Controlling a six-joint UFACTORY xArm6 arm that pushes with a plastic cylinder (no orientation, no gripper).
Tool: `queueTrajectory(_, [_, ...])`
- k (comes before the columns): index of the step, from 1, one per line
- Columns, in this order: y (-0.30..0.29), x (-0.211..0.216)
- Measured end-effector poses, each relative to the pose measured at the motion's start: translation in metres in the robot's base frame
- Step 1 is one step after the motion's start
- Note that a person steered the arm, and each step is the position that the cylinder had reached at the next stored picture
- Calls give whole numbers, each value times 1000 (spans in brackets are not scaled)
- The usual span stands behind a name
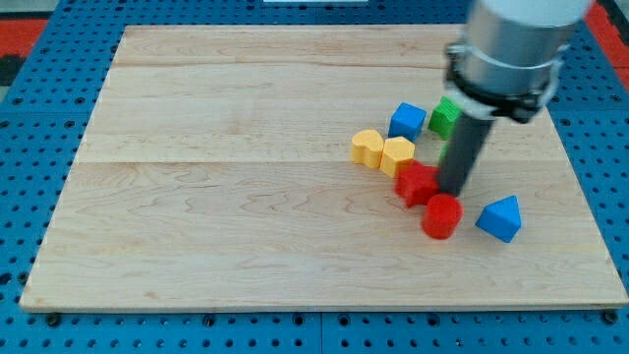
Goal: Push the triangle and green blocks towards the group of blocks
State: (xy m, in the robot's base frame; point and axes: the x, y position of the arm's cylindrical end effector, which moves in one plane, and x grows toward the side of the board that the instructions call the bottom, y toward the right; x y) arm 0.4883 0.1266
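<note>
My tip (453, 191) rests on the board just right of a red block (417, 183) and just above a red cylinder (441, 216). A blue triangle block (499, 218) lies to the tip's lower right, apart from it. A green block (445, 116) sits behind the rod at the view's upper right, partly hidden by it. A blue cube (407, 121) lies left of the green block. Two yellow blocks, a heart shape (368, 147) and a hexagon-like one (398, 155), touch each other left of the red block.
The wooden board (246, 197) lies on a blue pegboard table (29, 197). The arm's grey body (511, 49) hangs over the board's upper right and hides part of it.
</note>
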Motion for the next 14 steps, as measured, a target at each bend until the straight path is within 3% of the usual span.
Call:
queueTrajectory(2, [139, 0])
queueTrajectory(3, [123, 50])
queueTrajectory(4, [54, 50])
queueTrajectory(5, [63, 39])
queueTrajectory(6, [120, -41])
queueTrajectory(7, [129, -134])
queueTrajectory(8, [58, -158])
queueTrajectory(9, [33, -83])
queueTrajectory(10, [16, -40])
queueTrajectory(12, [35, -94])
queueTrajectory(13, [84, -59])
queueTrajectory(14, [37, -27])
